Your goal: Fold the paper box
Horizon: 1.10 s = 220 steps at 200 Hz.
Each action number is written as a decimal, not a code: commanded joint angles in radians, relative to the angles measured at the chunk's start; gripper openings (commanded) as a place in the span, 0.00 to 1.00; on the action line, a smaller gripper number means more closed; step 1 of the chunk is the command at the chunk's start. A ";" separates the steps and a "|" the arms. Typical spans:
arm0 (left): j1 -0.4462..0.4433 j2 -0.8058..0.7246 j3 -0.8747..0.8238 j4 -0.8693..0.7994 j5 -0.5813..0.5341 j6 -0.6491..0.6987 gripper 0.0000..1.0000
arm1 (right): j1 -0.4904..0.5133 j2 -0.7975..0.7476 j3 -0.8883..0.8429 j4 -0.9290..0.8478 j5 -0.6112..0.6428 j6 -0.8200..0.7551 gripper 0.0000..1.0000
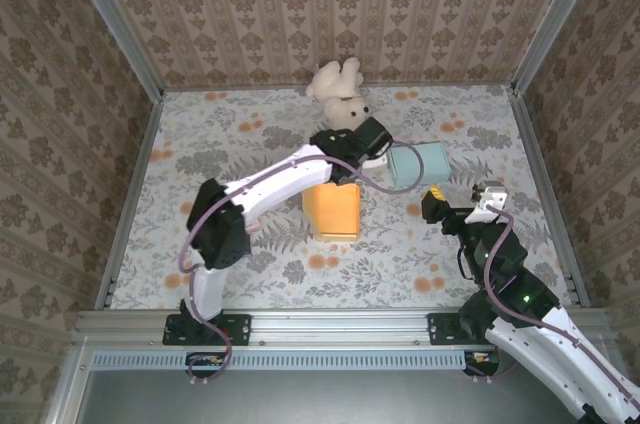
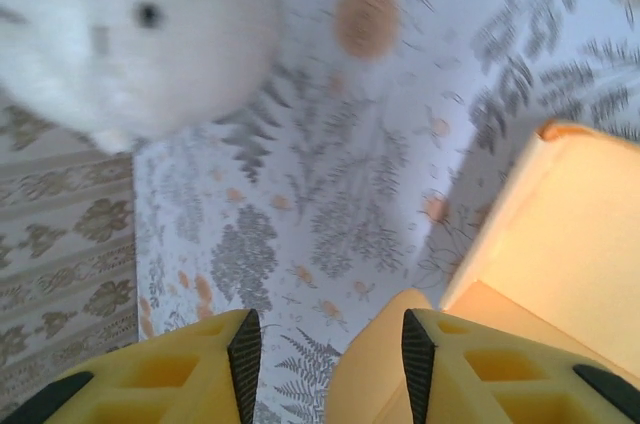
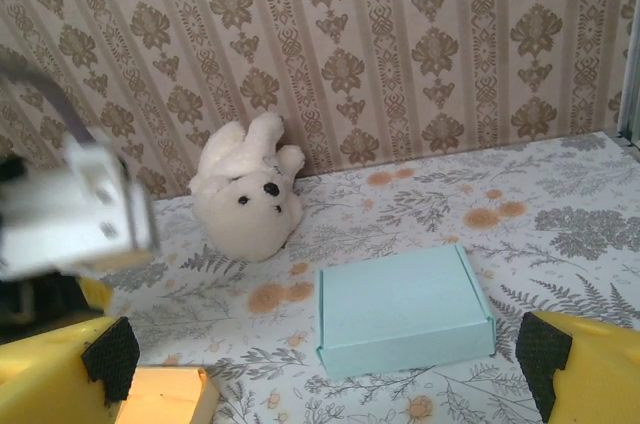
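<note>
The paper box (image 1: 332, 212) is orange-yellow and stands in the middle of the table; its upright wall (image 2: 575, 234) rises at the right of the left wrist view. My left gripper (image 1: 370, 139) hangs over the box's far end. In its own view the left gripper (image 2: 325, 354) is open, and a curved orange flap (image 2: 385, 369) lies against the inner side of its right finger. My right gripper (image 1: 462, 202) stands wide open to the right of the box, holding nothing. A corner of the box (image 3: 165, 394) shows at the lower left of the right wrist view.
A closed light blue box (image 1: 418, 166) lies right of the orange one, in front of my right gripper (image 3: 328, 356). A white teddy bear (image 1: 338, 94) sits against the back wall. Patterned walls close in the floral table (image 1: 230, 154) on three sides.
</note>
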 commanded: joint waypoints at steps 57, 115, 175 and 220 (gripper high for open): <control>0.098 -0.253 -0.129 -0.173 0.084 -0.917 0.69 | -0.003 0.031 -0.019 0.032 -0.040 0.002 1.00; 0.100 -0.350 -0.281 -0.110 0.206 -1.021 0.78 | -0.003 0.039 -0.021 0.033 -0.033 -0.002 1.00; 0.104 -0.342 -0.395 -0.061 0.244 -1.033 0.55 | -0.003 0.052 -0.015 0.031 -0.043 -0.002 1.00; 0.104 -0.338 -0.387 -0.044 0.245 -0.970 0.16 | -0.003 0.056 -0.015 0.034 -0.048 -0.002 1.00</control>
